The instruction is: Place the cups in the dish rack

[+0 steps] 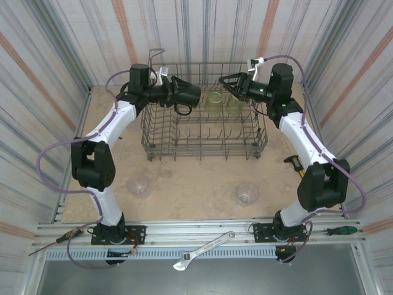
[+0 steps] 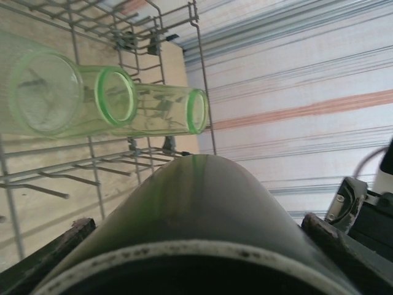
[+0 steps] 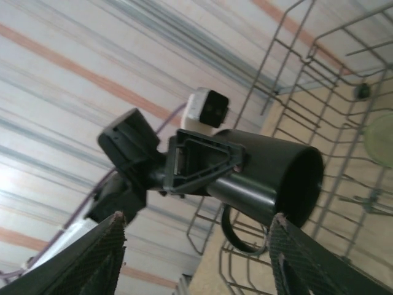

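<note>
**Left gripper** [image 1: 180, 93]: clamped on a black plastic mug [image 1: 188, 94], which it holds on its side above the far left part of the rack.

**Right gripper** [image 1: 222, 82]: jaws spread and empty, over the rack's far side and facing the black mug's open mouth.

**Large rectangular grey wire dish rack** [image 1: 161, 142]: stands mid-table between the two arms.

**Translucent yellow-green tumblers** [image 1: 215, 101]: inside the rack, side by side, just beside the right gripper.

**Two clear tumblers** [image 1: 138, 183]: on the sand-coloured table [image 1: 190, 184], in front of the rack and well apart.

**Silver adjustable wrench** [image 1: 202, 251]: lies on the near rail.
</note>
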You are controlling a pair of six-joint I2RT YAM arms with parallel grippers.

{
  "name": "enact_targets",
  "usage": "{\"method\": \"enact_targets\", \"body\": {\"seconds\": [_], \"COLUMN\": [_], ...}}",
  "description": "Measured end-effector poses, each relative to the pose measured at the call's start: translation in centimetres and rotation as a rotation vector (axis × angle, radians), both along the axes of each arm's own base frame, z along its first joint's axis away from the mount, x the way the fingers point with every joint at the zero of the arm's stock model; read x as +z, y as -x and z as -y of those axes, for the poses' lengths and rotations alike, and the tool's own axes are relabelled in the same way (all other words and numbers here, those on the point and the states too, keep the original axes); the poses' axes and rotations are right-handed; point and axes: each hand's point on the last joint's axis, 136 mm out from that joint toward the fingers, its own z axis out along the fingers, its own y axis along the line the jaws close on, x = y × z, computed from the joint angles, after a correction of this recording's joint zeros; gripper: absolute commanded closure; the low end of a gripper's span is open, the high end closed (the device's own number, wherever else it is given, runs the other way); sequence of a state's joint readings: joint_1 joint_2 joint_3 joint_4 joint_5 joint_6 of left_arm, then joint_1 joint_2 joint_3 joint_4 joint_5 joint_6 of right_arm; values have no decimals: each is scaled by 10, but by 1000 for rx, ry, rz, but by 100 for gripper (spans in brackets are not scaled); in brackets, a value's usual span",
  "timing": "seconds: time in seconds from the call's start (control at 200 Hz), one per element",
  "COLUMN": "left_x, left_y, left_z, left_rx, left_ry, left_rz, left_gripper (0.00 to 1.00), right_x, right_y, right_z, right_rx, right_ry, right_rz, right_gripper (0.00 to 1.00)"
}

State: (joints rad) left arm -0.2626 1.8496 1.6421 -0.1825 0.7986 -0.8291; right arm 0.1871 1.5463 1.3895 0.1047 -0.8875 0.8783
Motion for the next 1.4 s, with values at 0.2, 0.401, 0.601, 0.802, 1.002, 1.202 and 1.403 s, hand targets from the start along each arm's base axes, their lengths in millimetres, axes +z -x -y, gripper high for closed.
{"method": "enact_targets", "body": {"seconds": [0.2, 0.401, 0.601, 0.802, 1.002, 1.202, 1.403], "left_x": [-3, -1, 20, 6, -35, -65, -71], "left_y": [3, 13, 19, 13, -5, -9, -12], "left_z": [-14, -18, -8, -3, -12, -24, -28], "left_rx": [46, 57, 55, 47, 47, 41, 52], "left_ry": [-174, -351, -510, -663, -825, -929, -960], "left_rz": [32, 59, 153, 172, 125, 73, 72], "left_gripper": [100, 100, 100, 100, 100, 100, 100], "right_x": [-9, -25, -36, -20, -9, -18, -33], "right_y": [19, 43, 67, 94, 118, 132, 136], "right_z": [24, 42, 51, 59, 69, 78, 79], "right_rx": [-95, -141, -153, -180, -213, -235, -218], "right_ry": [154, 254, 268, 268, 291, 343, 375], "right_rz": [9, 8, -31, 11, 50, 49, 11], "right_gripper": [20, 1, 1, 1, 1, 1, 1]}}
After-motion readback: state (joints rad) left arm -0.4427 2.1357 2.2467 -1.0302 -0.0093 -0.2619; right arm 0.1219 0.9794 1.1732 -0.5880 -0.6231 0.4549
